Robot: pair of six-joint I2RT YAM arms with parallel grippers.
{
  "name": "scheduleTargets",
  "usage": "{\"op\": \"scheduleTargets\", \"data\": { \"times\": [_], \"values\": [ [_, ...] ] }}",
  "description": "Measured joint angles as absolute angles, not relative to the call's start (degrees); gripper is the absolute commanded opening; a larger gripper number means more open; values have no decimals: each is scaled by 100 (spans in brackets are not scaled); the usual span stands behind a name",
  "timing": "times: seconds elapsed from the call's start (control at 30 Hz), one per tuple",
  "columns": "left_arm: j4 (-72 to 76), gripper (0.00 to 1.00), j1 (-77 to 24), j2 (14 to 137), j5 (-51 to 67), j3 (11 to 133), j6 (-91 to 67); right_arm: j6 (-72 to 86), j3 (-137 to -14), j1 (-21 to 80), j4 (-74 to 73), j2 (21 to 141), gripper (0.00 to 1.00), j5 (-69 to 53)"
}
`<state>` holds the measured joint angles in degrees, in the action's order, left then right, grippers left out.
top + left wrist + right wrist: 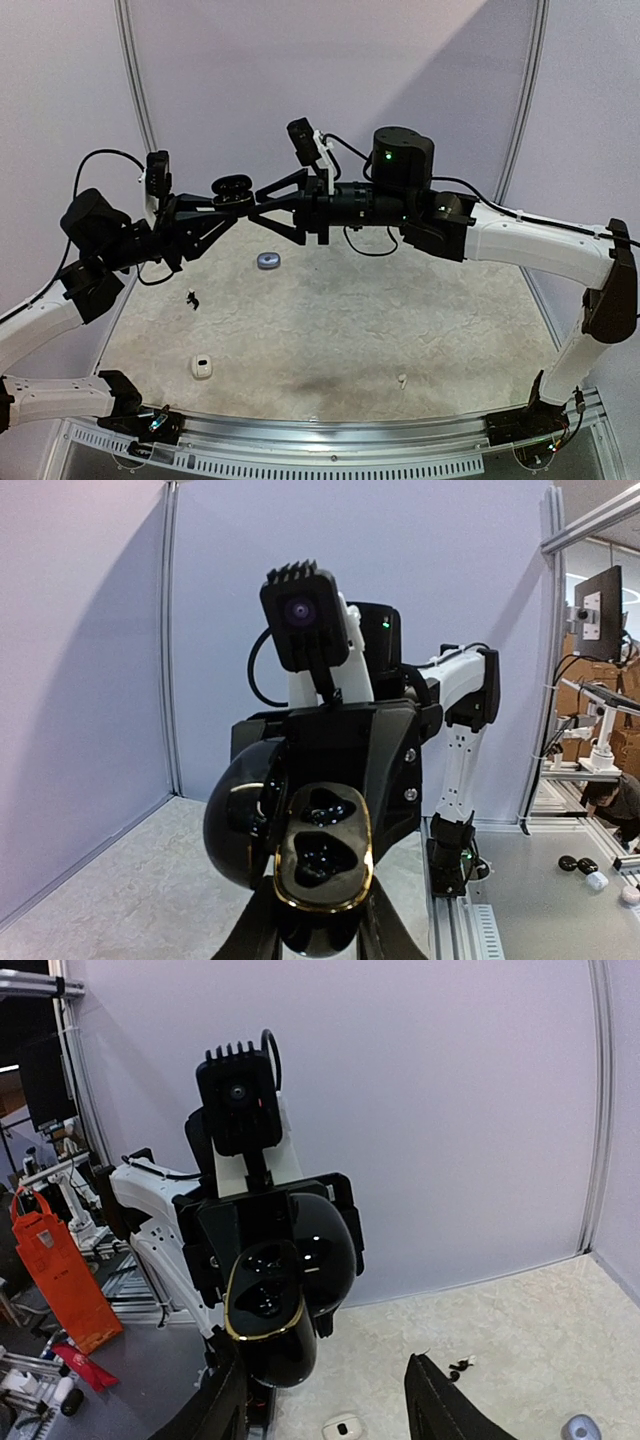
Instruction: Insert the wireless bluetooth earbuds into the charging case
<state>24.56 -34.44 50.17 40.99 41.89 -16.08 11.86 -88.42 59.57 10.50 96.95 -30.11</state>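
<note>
Left wrist view shows the left claw (pixel 318 925) clamped tight on the open black charging case (pixel 322 848), held in the air with its wells facing the right claw (pixel 325 1400). That claw's fingers stand apart, holding nothing. A black earbud (pixel 193 298) lies loose on the table (pixel 420 300) below. The case seems to be held ready for handing over. The next move calls for the right claw to close on the case.

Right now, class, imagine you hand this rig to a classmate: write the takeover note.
Left tool: shut on the open black charging case, held in the air.
Right tool: open and empty, facing the case.
Black earbuds and a white earbud lie loose on the table.
Done: case lifted and open. Left: seat the loose buds; whether the case's wells are filled is unclear.
</note>
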Motion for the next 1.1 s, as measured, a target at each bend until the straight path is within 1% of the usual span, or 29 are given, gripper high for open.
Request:
{"op": "scheduleTargets", "data": {
  "times": [0.07,0.1,0.23,0.47,0.67,0.87,0.93,1.1],
  "values": [
    [2469,0,-3446,5017,4099,4189,-1610,1227,-8892,5957,1072,9782,40,-3083],
    [2473,0,-3446,5022,4099,4189,-1612,1253,-8919,5957,1076,9815,37,-3140],
    [2488,0,-3446,5026,4093,4189,-1612,1280,-8973,5966,1122,9870,35,-3264],
    [2504,0,-3448,5026,4099,4189,-1619,1269,-9065,5964,1197,9876,35,-3378],
    [2506,0,-3448,5026,4115,4189,-1619,1256,-9229,5961,1184,9946,33,-3459],
    [2512,0,-3448,5026,4108,4189,-1625,1212,-9334,5964,1109,10031,35,-3514],
    [2523,0,-3448,5026,4108,4189,-1627,1190,-9338,5964,1100,10049,34,-3516],
    [2523,0,-3448,5026,4091,4189,-1627,1146,-9341,5964,1072,10068,24,-3548]
  ]
}}
